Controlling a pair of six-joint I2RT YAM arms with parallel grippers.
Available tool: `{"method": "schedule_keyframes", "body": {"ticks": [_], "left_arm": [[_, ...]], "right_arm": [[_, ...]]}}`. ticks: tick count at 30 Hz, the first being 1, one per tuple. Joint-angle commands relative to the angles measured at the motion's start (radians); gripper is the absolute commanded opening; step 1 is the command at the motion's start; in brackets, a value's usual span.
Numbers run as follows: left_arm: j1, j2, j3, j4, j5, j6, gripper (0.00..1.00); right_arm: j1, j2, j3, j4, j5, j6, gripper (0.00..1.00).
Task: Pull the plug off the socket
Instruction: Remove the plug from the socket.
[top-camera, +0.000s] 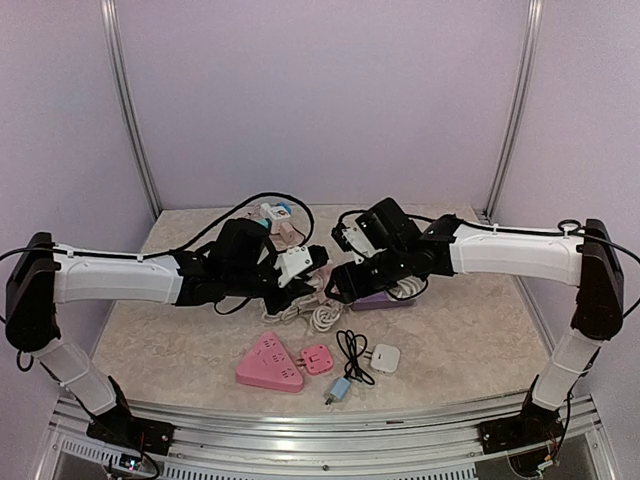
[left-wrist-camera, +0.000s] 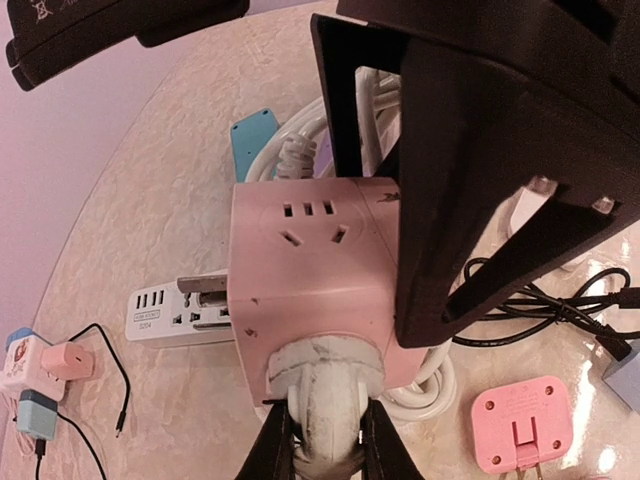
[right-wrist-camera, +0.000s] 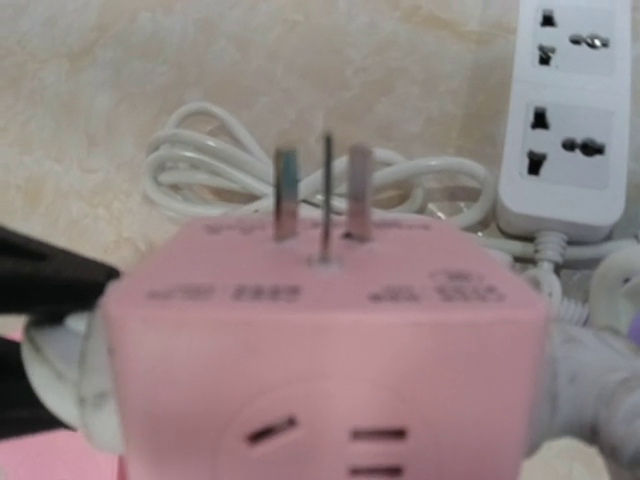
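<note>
Pink socket (right-wrist-camera: 330, 330) (prongs, both wrist views), gripped by right pincer (top-camera: 337, 273); left pincer (left-wrist-camera: 325, 445) pinching plug (left-wrist-camera: 325, 380)

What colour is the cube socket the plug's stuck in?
Pink. The cube socket shows best in left wrist view; its plug is white.

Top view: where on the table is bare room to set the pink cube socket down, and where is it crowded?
Free: the front left, between the left arm and the pink triangular socket; the front right, beyond the white charger. Crowded: the centre, coiled white cable below the pink cube socket.
</note>
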Motion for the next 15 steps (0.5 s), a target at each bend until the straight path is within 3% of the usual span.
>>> {"method": "schedule_keyframes", "body": {"ticks": [1,8,15], "left_arm": [[0.037,-0.01,0.06,-0.088,0.187,-0.024,0.0],[0.058,0.007,0.084,-0.119,0.233,-0.036,0.0],[0.053,0.002,0.072,-0.099,0.19,-0.033,0.0]], "right_arm": [[-0.029,-0.061,-0.03,0.059,0.0,-0.116,0.0],[-0.029,-0.09,-0.069,0.083,-0.012,-0.166,0.0],[-0.027,-0.082,-0.063,0.085,0.021,-0.114,0.0]]}}
